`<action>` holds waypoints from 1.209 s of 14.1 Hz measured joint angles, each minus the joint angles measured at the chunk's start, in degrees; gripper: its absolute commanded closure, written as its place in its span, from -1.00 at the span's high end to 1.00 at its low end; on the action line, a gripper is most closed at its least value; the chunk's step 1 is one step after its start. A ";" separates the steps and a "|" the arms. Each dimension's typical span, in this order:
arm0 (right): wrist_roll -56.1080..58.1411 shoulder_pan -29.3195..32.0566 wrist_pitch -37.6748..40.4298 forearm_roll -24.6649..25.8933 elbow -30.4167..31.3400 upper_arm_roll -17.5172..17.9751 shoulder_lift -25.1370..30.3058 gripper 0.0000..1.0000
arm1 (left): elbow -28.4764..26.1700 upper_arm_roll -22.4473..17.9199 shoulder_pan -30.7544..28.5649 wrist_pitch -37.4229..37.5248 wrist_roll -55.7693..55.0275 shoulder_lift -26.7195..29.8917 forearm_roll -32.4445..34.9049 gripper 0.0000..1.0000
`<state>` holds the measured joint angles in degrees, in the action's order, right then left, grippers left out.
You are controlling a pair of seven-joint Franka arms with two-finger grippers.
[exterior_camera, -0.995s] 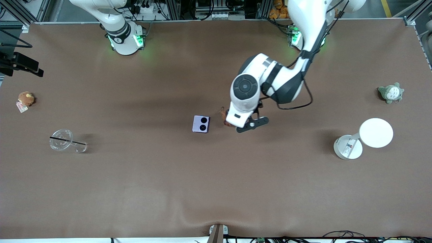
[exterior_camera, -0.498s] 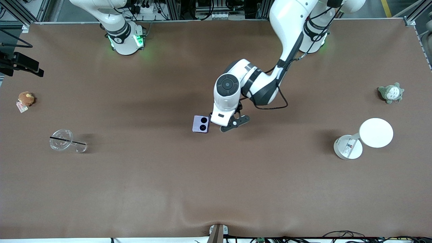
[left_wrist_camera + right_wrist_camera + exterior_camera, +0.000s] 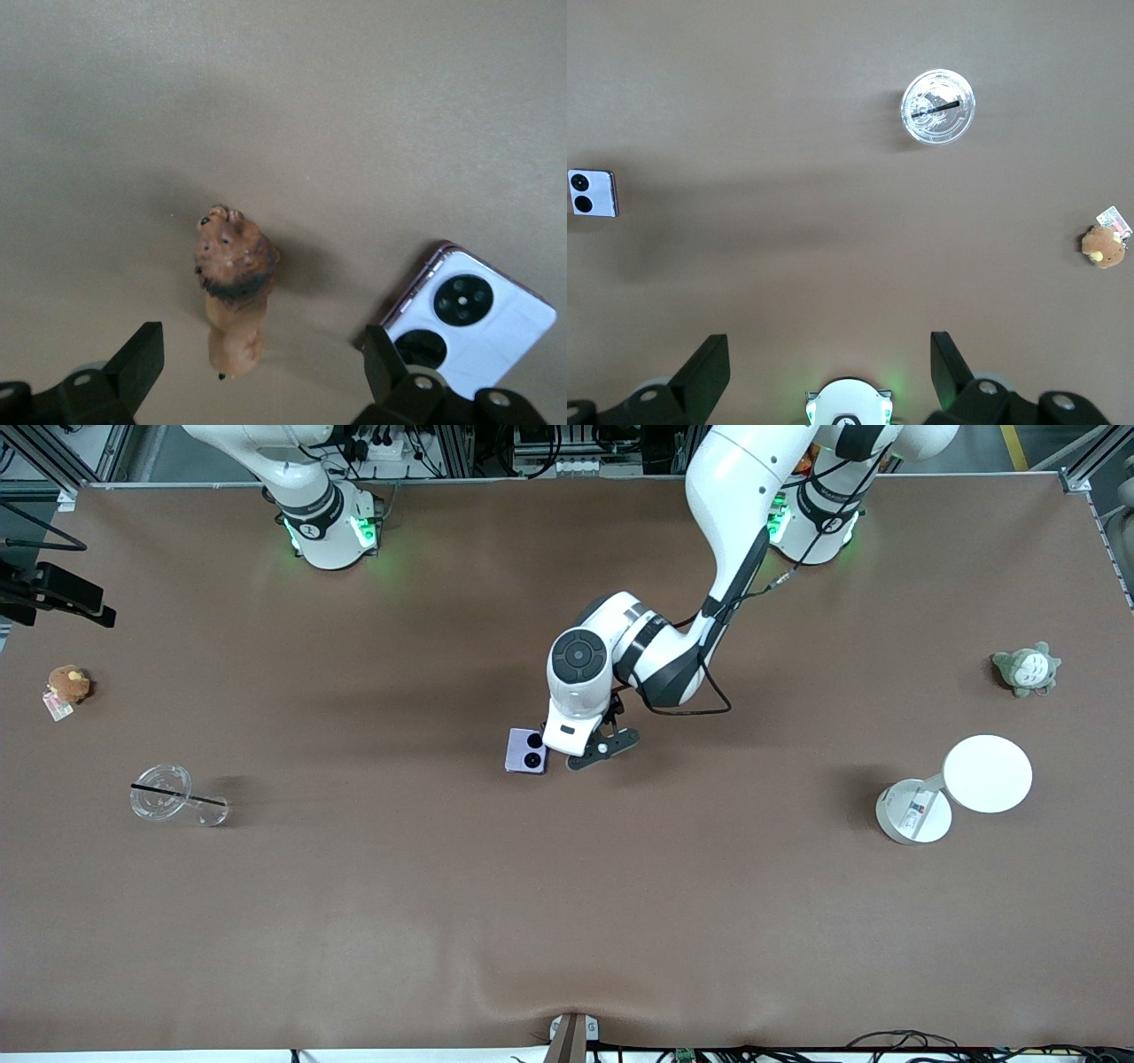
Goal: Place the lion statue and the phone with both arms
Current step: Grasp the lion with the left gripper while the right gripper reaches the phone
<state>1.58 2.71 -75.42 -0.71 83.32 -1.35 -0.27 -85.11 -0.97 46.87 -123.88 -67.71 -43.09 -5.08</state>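
Brown cloth covers the worktop (image 3: 354, 921) from end to end, with the two arm bases along its upper edge in the front view; near the middle lies the phone (image 3: 527, 751), lavender, camera circles facing up, and the lion statue (image 3: 232, 288) stands just beside it toward the left arm's end, hidden under the arm in the front view but plain in the left wrist view.

My reading is that the step in hand is the approach to grasp the lion statue; neither thing has been lifted yet.

The left gripper (image 3: 257, 376) hangs over the lion statue with its fingers spread wide, one to each side of the figurine and touching nothing; the phone sits close by one finger, so the next move calls for a straight descent and a close across the statue's narrow body without nudging the phone.

The left arm reaches from its base in a long bend, wrist pointing down at the worktop.

The right gripper (image 3: 824, 372) is released as well, held high near its own base, waiting; its turn would be the phone.
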 measured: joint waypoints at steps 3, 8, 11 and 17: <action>0.00 -0.01 0.00 -0.07 0.01 0.03 -0.46 1.00 | -0.05 -0.07 0.00 -0.21 0.00 -1.08 0.47 0.62; -0.02 -0.67 -0.09 -0.09 0.01 0.23 -1.45 1.00 | -0.13 -0.11 0.00 -0.23 0.03 -2.29 1.40 -0.68; -0.15 -2.30 -0.68 -0.20 0.02 0.30 -2.58 1.00 | 0.16 -0.33 -0.10 -0.23 1.08 -2.22 2.95 -1.00; -13.69 -11.55 -7.06 -0.24 0.10 0.63 -8.38 1.00 | 1.39 -1.96 -6.14 8.79 12.12 2.33 6.98 -1.00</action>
<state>-12.11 -8.84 -82.48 -0.96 83.42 -0.72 -8.65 -83.72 -2.93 40.73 -115.09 -55.59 -40.76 1.90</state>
